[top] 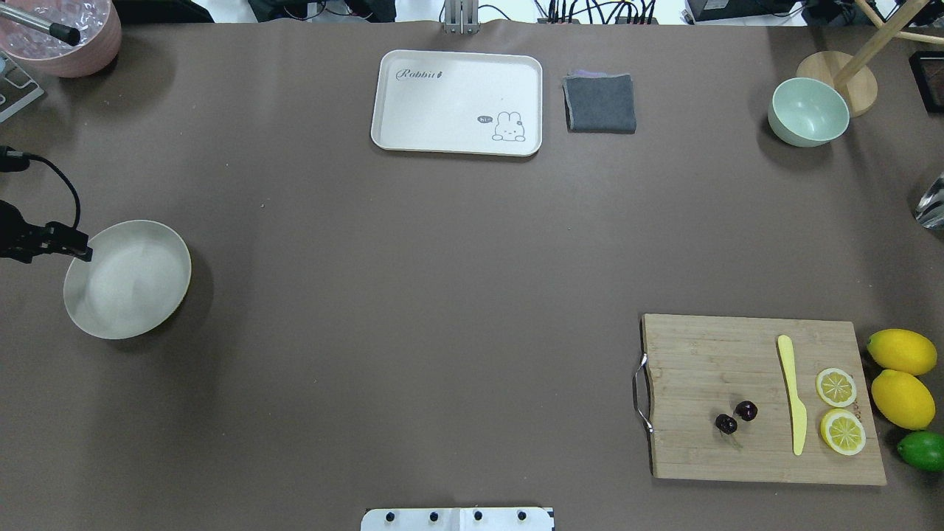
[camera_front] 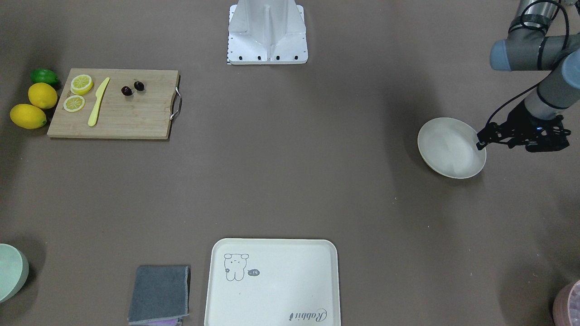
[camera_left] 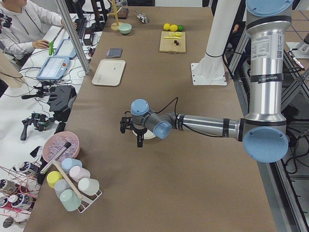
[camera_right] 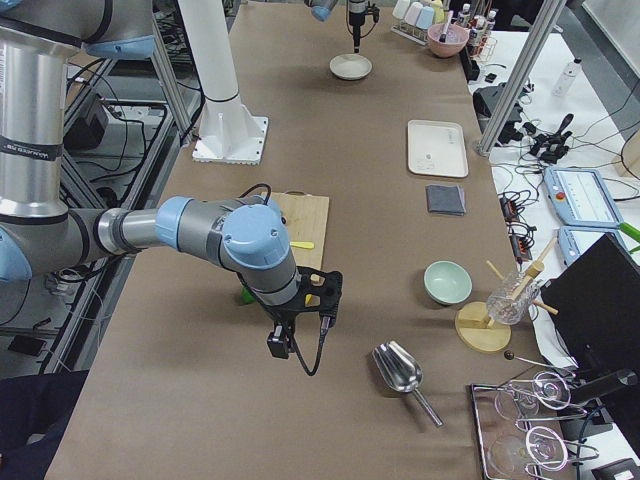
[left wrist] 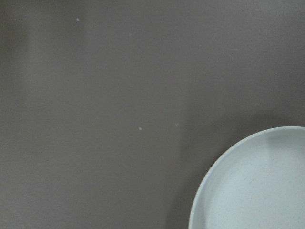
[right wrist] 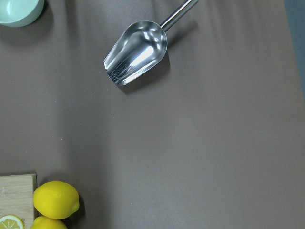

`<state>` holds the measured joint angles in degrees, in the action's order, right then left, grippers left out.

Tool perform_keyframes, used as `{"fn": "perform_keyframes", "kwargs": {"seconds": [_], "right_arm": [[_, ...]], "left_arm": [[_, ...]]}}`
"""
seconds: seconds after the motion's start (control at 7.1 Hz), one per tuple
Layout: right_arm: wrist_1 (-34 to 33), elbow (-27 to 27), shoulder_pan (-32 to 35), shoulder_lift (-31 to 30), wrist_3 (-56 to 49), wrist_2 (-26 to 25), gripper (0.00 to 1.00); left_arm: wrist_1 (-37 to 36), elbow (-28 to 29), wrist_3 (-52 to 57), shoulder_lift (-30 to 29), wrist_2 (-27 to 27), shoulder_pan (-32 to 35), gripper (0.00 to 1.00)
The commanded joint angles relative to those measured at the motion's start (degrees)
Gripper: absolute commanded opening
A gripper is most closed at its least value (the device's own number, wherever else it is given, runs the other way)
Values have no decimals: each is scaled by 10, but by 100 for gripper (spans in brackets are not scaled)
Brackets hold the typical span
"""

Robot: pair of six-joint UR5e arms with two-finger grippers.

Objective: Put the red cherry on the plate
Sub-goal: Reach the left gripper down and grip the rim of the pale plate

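The red cherry, a pair of small dark fruits, lies on the wooden cutting board beside a yellow knife. Far across the table the cream plate stands empty. My left gripper is at the plate's outer rim, its fingers wide apart and nothing seen in them. My right gripper hangs over the table beyond the board's lemon end. It shows only in the exterior right view, so I cannot tell whether it is open or shut.
Lemon slices, whole lemons and a lime sit at the board's outer end. A metal scoop and green bowl lie beyond. The bear tray and grey cloth are at the far edge.
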<state>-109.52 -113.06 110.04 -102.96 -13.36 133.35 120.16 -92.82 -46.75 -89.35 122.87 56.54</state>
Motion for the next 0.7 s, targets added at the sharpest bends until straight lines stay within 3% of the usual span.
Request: {"fn": "perform_keyframes", "kwargs": {"seconds": [0.0,0.14,0.42,0.56], "right_arm": [[0,1,0,0,0,-1,100],[0,1,0,0,-1,-1,100],[0,-1,4,-1,-1,-1,100],[0,-1,6,-1,-1,-1,100]], "left_arm": [[38,14,-20,5,-25,-31,98],[68,22,-15,20,-24,-31,98],[153,43,-15,58,51,-31,98],[160,42,-19,61,57,-30,98]]}}
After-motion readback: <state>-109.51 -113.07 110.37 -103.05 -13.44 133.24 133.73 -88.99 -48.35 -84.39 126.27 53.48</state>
